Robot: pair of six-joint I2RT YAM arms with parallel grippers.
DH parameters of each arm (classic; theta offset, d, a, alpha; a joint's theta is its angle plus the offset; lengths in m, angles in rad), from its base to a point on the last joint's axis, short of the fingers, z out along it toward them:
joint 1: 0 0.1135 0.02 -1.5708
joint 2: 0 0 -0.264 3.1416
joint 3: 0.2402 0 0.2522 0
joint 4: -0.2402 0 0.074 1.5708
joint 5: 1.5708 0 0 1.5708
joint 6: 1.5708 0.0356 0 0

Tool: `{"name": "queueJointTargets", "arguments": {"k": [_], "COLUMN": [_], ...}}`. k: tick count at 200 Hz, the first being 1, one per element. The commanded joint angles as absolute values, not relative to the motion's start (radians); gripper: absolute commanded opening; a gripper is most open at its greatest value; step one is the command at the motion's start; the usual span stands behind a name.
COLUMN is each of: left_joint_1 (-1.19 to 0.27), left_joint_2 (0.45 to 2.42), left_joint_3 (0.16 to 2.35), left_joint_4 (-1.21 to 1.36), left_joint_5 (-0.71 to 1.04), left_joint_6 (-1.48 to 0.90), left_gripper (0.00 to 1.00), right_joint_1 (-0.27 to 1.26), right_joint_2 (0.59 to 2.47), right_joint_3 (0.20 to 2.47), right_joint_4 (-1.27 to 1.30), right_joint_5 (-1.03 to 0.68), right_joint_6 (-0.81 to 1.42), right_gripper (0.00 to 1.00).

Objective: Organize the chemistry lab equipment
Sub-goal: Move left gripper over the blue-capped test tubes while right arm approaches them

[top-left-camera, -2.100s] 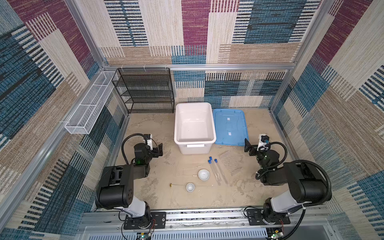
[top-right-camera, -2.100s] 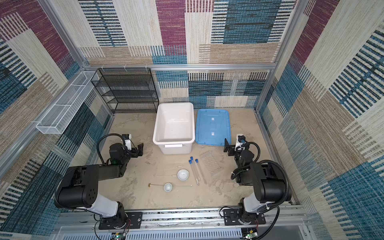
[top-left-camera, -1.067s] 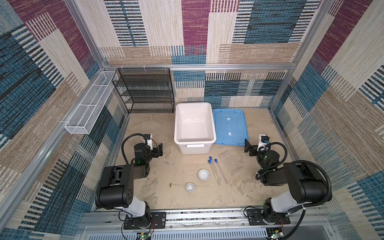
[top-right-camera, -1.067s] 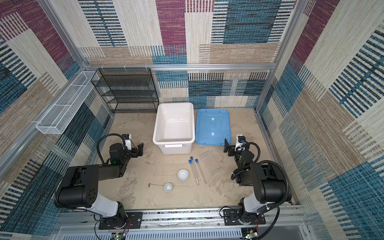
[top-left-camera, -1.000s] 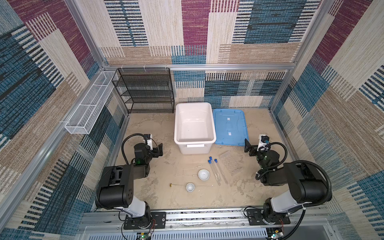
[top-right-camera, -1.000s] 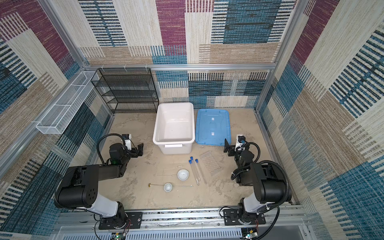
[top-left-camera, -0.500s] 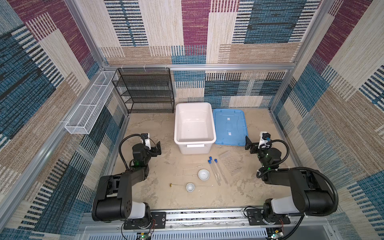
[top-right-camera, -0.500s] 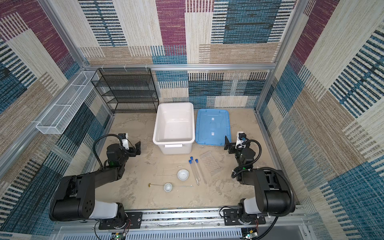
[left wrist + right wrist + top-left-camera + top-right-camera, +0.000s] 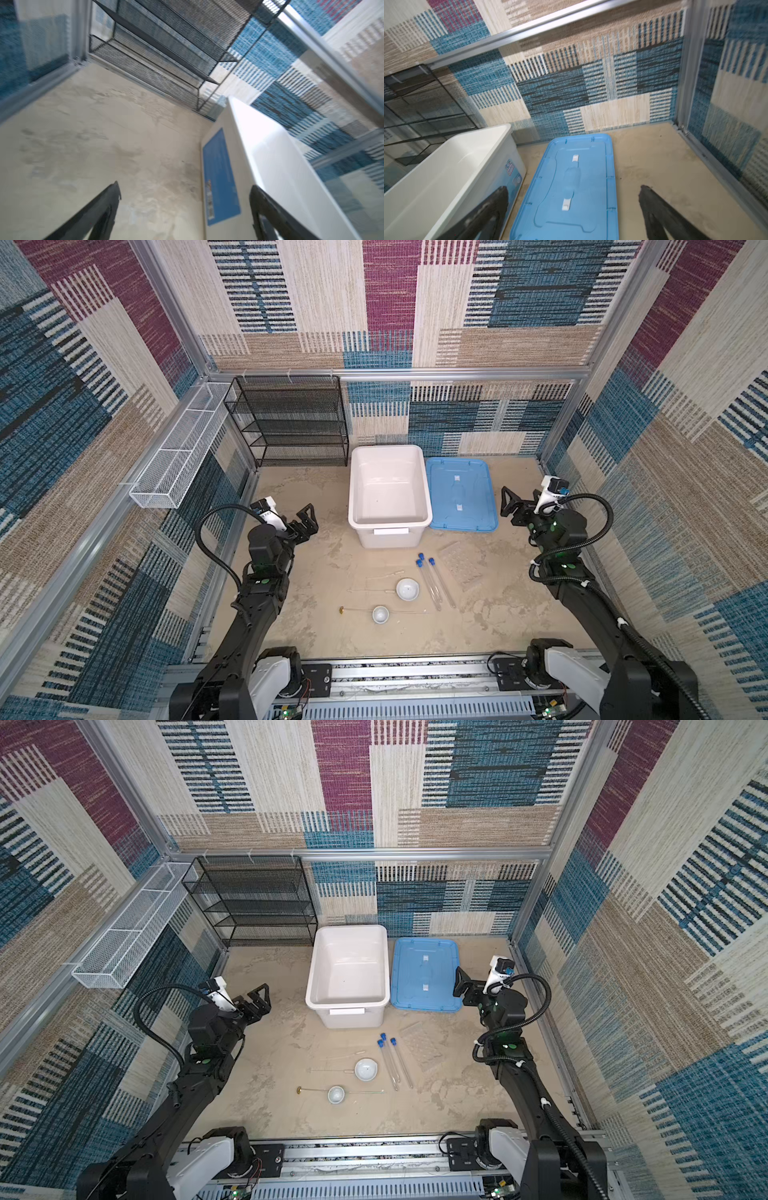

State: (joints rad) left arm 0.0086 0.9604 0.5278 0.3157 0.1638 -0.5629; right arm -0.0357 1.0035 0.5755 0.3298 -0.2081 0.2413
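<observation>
Blue-capped tubes (image 9: 441, 584) and bowls (image 9: 407, 589) lie untouched as left gripper (image 9: 308, 519) and right gripper (image 9: 508, 506) lift from rest, both spread empty.

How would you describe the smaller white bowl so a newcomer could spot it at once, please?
From the big white bin, come toward the robot's base. Left of the blue-capped tubes sit the larger bowl and, nearer the base, the smaller bowl. It alone lies by the brass-tipped rod.

Smooth, slightly glossy plastic: white bin (image 9: 390, 537) & blue lid (image 9: 461, 497). Shelf (image 9: 291, 423) = matt black metal mesh. Tabletop (image 9: 316, 572) rough, mottled beige; tubes (image 9: 429, 585) clear w/ blue caps.
</observation>
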Motion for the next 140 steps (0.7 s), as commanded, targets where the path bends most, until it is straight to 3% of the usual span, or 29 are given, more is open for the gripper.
{"name": "queueJointTargets", "arguments": {"k": [1, 22, 50, 94, 140], "left_joint_1": [-0.092, -0.296, -0.492, -0.843, -0.987], "left_joint_2": [0.909, 0.88, 0.877, 1.102, 1.374], "left_joint_3": [0.599, 0.689, 0.697, 0.809, 0.938], "left_joint_4": [0.094, -0.139, -0.21, -0.288, -0.25], "left_joint_5": [0.216, 0.079, -0.018, -0.191, -0.21], "left_joint_6": [-0.66, -0.597, -0.641, -0.667, -0.678], "left_gripper": [0.99, 0.98, 0.93, 0.82, 0.73], "right_joint_1": [-0.035, -0.035, -0.034, -0.031, 0.019], "right_joint_2": [0.986, 0.991, 0.999, 0.99, 0.943], "right_joint_3": [0.603, 0.612, 0.605, 0.615, 0.603], "right_joint_4": [0.11, -0.006, -0.086, -0.148, -0.185], "right_joint_5": [-0.411, -0.513, -0.595, -0.643, -0.64], "right_joint_6": [0.312, 0.285, 0.278, 0.286, 0.312], "right_gripper": [0.99, 0.99, 0.97, 0.93, 0.9]}}
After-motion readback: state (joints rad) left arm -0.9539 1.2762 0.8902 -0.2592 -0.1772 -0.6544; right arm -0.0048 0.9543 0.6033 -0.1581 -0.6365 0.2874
